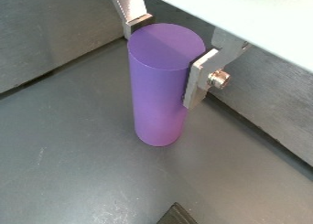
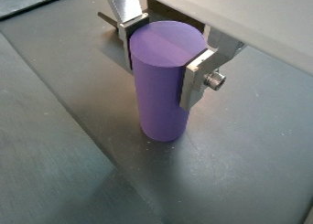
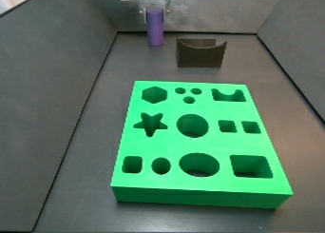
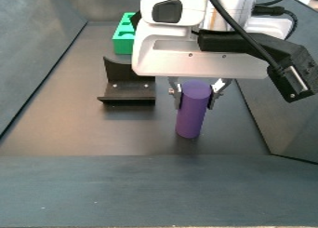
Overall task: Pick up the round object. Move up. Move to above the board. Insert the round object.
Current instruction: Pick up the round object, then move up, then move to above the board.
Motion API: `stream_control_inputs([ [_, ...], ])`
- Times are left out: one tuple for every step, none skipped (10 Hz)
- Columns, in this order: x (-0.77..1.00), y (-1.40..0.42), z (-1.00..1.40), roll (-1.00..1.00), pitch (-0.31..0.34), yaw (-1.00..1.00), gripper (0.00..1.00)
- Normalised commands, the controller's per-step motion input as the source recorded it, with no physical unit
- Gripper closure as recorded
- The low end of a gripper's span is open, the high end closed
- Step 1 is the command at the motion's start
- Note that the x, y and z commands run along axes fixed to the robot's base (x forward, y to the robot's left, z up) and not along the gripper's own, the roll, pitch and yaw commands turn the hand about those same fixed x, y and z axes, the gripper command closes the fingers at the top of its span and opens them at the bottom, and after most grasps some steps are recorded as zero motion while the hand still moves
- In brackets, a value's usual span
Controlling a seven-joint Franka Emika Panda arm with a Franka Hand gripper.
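The round object is a tall purple cylinder [image 3: 154, 28] standing upright on the dark floor at the far end, also seen in a side view [image 4: 191, 115]. My gripper [image 4: 195, 90] is straight above it, with its silver fingers pressed against opposite sides of the cylinder's top in both wrist views [image 1: 167, 63] [image 2: 159, 70]. The cylinder's body [image 1: 159, 104] [image 2: 162, 100] reaches down to the floor. The board [image 3: 127, 142] is a bright green slab with many cut-out holes, lying flat well apart from the gripper. Only its end shows in a side view [image 4: 125, 29].
The fixture [image 3: 200, 51], a dark olive bracket with a curved notch, stands on the floor beside the cylinder, between it and the board [image 4: 128, 87]. Grey walls enclose the floor on all sides; one wall is close behind the cylinder.
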Motion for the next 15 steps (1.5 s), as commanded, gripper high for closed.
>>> stream_control_inputs([
  [0.00,0.00,0.00,0.00,0.000,0.00,1.00],
  [0.00,0.00,0.00,0.00,0.000,0.00,1.00],
  [0.00,0.00,0.00,0.00,0.000,0.00,1.00],
  [0.00,0.00,0.00,0.00,0.000,0.00,1.00],
  [0.00,0.00,0.00,0.00,0.000,0.00,1.00],
  [0.00,0.00,0.00,0.00,0.000,0.00,1.00],
  [0.00,0.00,0.00,0.00,0.000,0.00,1.00],
  [0.00,0.00,0.00,0.00,0.000,0.00,1.00],
  [0.00,0.00,0.00,0.00,0.000,0.00,1.00],
  [0.00,0.00,0.83,0.00,0.000,0.00,1.00],
  [-0.07,0.05,0.77,0.00,0.033,0.03,1.00],
  [-0.07,0.03,0.68,0.00,0.036,0.03,1.00],
  [-0.06,0.01,0.49,0.00,0.026,0.01,1.00],
  [-0.04,0.00,0.32,-0.01,0.024,0.01,1.00],
  [-0.32,0.40,1.00,0.24,-0.137,-0.22,1.00],
])
